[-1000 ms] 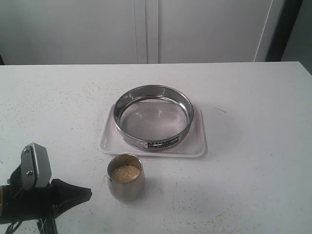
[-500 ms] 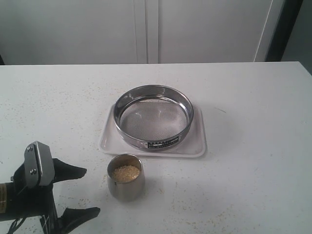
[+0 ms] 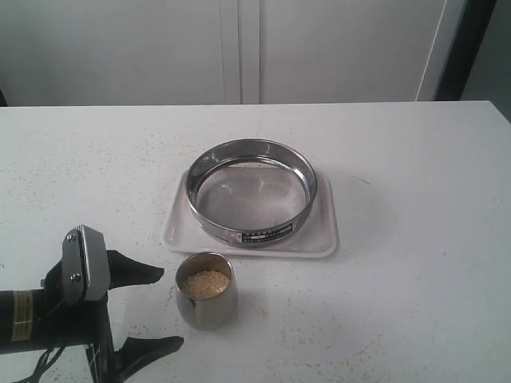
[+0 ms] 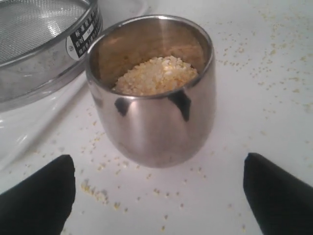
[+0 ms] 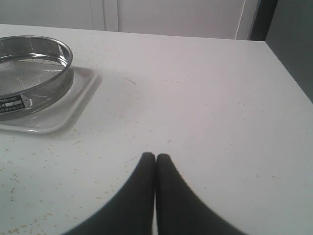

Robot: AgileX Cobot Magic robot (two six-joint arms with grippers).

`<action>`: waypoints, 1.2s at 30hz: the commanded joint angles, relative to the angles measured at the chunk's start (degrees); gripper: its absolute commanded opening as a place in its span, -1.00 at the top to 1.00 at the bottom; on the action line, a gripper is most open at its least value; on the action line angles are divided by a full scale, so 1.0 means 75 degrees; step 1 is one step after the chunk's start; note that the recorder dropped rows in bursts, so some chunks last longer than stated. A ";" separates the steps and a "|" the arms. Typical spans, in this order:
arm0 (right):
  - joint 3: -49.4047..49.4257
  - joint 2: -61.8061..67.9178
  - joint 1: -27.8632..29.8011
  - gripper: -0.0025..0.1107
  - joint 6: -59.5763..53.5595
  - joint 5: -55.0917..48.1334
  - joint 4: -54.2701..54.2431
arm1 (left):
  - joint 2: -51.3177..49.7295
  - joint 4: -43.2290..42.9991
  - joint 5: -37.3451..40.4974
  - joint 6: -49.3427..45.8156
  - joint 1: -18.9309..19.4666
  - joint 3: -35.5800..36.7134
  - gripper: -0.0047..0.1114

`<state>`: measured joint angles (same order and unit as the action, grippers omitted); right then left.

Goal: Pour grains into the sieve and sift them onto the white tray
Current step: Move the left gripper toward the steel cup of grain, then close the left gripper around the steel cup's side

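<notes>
- The grains (image 3: 206, 284) are heaped inside a small steel cup (image 3: 206, 313). It's stood upright on the table, just in front of the white tray (image 3: 323, 239).
- The sieve (image 3: 254, 233) is sat on that tray, label strip turned toward the cup, and the tray can be made out through the mesh.
- The left gripper (image 3: 169, 308) is spread wide. The black fingers are still just short of the cup, both clear of it, nothing grabbed.
- The right gripper (image 5: 155, 159) is pinched together with nothing between the fingers, held low over the table off to the side of the tray.
- The table (image 3: 415, 263) is plain matte white and peppered with stray granules (image 4: 95, 192), thickest around the cup.
- Behind the table, white cabinet panels (image 3: 239, 48) are seen with vertical seams, and a dark strip (image 3: 461, 44) runs down at the far right.
</notes>
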<state>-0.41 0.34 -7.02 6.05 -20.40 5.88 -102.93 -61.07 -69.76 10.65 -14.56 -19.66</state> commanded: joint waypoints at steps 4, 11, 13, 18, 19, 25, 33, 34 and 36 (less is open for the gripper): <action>0.0054 -0.0045 0.0030 0.96 0.0020 0.0105 0.0010 | 0.0001 0.0164 -0.0027 -0.0009 -0.0138 -0.0340 -0.68; 0.0054 -0.0045 0.0030 0.96 0.0020 0.0105 0.0010 | -0.0204 0.0051 -0.0027 0.0089 -0.0138 -0.0640 -0.68; 0.0054 -0.0045 0.0030 0.96 0.0020 0.0105 0.0010 | -0.0252 0.0003 -0.0027 0.0338 -0.0187 -0.0691 -0.68; 0.0054 -0.0045 0.0030 0.96 0.0020 0.0105 0.0010 | -0.0418 0.0233 -0.0027 0.0385 -0.0503 -0.0691 -0.68; 0.0054 -0.0045 0.0030 0.96 0.0020 0.0105 0.0010 | -0.0466 0.0338 -0.0027 0.0385 -0.0566 -0.0691 -0.68; 0.0054 -0.0045 0.0030 0.96 0.0020 0.0105 0.0010 | -0.0616 0.0768 -0.0027 0.0385 -0.0817 -0.0691 -0.68; 0.0054 -0.0045 0.0030 0.96 0.0233 0.0105 0.0010 | -0.0616 0.0870 -0.0027 0.0385 -0.0939 -0.0972 -0.68; 0.0054 -0.0045 0.0030 0.96 0.0233 0.0105 0.0010 | -0.0616 0.0890 -0.0027 0.0385 -0.1010 -0.1049 -0.68; 0.0054 -0.0045 0.0030 0.96 0.0233 0.0105 0.0010 | -0.0616 0.0918 -0.0027 0.0385 -0.1146 -0.1183 -0.68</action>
<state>-0.41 0.34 -7.02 7.41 -20.40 5.88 -107.59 -54.94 -69.76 13.17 -21.81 -27.30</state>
